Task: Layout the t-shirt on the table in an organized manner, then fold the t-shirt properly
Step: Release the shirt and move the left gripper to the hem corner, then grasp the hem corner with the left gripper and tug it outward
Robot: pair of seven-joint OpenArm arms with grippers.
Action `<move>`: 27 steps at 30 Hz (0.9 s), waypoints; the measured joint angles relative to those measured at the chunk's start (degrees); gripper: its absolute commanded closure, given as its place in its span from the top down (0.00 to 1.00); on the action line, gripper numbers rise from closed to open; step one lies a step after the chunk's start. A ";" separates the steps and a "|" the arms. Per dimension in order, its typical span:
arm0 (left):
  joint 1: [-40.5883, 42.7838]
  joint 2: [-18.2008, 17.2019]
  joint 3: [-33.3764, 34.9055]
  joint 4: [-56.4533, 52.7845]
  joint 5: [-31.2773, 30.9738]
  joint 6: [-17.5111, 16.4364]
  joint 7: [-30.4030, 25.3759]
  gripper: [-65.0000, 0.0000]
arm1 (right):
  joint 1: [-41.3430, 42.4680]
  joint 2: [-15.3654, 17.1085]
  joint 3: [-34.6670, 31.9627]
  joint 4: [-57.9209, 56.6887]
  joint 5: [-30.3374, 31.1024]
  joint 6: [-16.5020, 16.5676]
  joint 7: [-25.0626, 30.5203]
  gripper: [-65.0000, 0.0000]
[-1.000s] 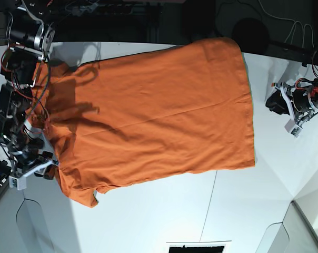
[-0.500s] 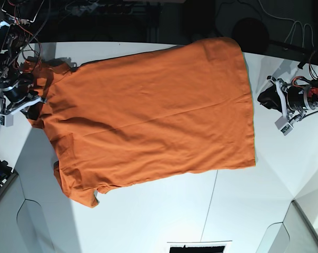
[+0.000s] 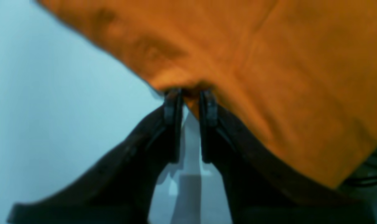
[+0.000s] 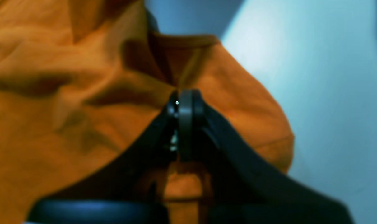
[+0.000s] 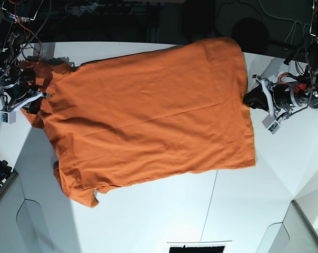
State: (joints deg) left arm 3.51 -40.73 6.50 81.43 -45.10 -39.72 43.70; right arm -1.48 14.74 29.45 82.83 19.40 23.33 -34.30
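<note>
T-shirt (image 5: 148,116) lies spread flat across the bench (image 5: 164,216). My right claw (image 4: 184,102) is pinched on cloth by the collar, left claw (image 3: 190,96) nipping the hem edge w/ cloth between. Soft, limp, light fabric; I'd grip edges & corners

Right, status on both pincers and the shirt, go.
Right pincer shut on t-shirt at collar end. Left pincer pinching hem edge. Shirt spread flat on table. Nothing in the way.
</note>
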 measured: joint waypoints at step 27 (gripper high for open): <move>-6.56 0.26 -0.13 -5.20 12.52 12.28 -3.04 0.17 | -9.97 -0.61 14.82 0.33 17.07 4.39 -0.68 0.00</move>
State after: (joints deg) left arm -3.05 -40.47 6.37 76.23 -32.58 -27.44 40.66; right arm -11.44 14.13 44.27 83.15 36.47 27.73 -34.98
